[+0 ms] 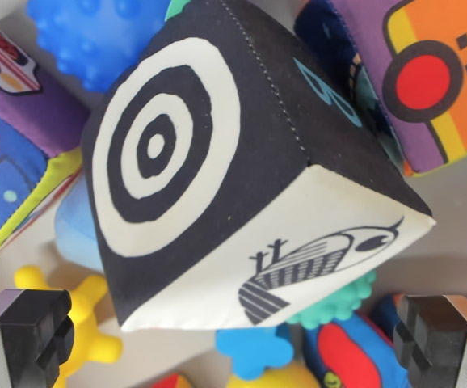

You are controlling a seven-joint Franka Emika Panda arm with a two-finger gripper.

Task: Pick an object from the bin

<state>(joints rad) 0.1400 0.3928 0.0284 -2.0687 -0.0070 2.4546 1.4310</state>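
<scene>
A soft black and white cube point(241, 170) fills the middle of the wrist view. One face bears a bullseye of rings, another a drawn bird. It lies tilted on top of other toys in the bin. My gripper point(233, 343) stands open, its left fingertip point(27, 335) at the bottom left corner and its right fingertip point(439, 339) at the bottom right. The cube's lower corner sits between and just above the fingertips. Nothing is held.
Around the cube lie a knobbly blue ball point(96, 40), a purple and orange cloth block point(427, 81), a purple and blue cloth block point(7, 137), a yellow spiky toy point(96, 323), a teal knobbly ball point(342, 303) and a red and blue toy point(355, 356).
</scene>
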